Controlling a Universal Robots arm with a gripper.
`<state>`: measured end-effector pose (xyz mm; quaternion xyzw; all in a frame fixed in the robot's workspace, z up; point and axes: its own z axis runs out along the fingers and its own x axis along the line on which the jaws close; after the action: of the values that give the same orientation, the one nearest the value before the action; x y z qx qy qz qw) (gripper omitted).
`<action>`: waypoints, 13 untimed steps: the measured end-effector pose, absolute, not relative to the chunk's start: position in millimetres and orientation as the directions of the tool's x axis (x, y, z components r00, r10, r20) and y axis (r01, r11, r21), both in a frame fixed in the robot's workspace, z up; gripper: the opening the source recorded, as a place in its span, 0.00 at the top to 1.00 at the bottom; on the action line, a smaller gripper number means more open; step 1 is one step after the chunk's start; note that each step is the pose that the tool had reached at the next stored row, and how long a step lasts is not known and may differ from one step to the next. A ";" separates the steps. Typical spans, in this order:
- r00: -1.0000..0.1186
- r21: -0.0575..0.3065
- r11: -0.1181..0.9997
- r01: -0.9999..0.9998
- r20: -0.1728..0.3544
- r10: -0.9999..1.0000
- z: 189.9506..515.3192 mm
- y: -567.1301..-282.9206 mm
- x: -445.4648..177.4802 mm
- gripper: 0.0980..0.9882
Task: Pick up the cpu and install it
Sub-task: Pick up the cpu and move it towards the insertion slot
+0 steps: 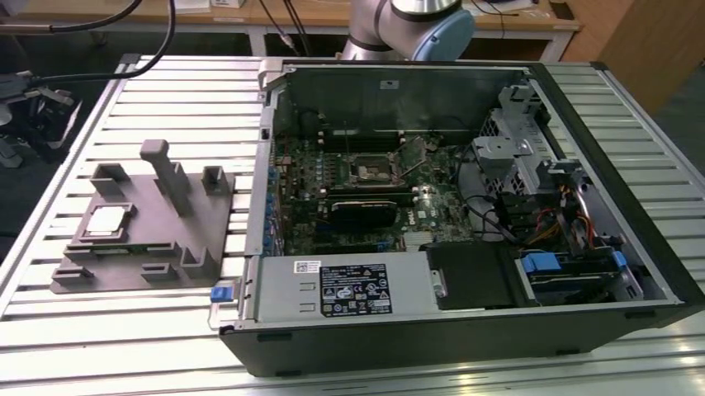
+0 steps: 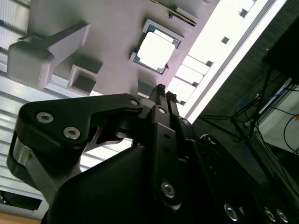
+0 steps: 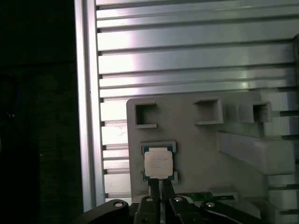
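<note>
The black gripper [image 3: 159, 183], closed on nothing, hovers by the square silvery cpu [image 3: 159, 164] (in a matte grey fixture [image 3: 196, 144]).

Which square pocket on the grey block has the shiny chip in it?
The pocket right in front of the gripper: the silvery cpu lies in it. The other square pockets on the grey fixture look empty.
</note>
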<state>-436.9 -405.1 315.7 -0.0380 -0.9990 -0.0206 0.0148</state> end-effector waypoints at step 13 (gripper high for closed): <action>-0.997 0.040 0.996 0.077 0.033 0.075 304.8 -405.4 -436.9 0.45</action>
<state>-436.9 -405.4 304.8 -0.0380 -0.9989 -0.0205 0.0155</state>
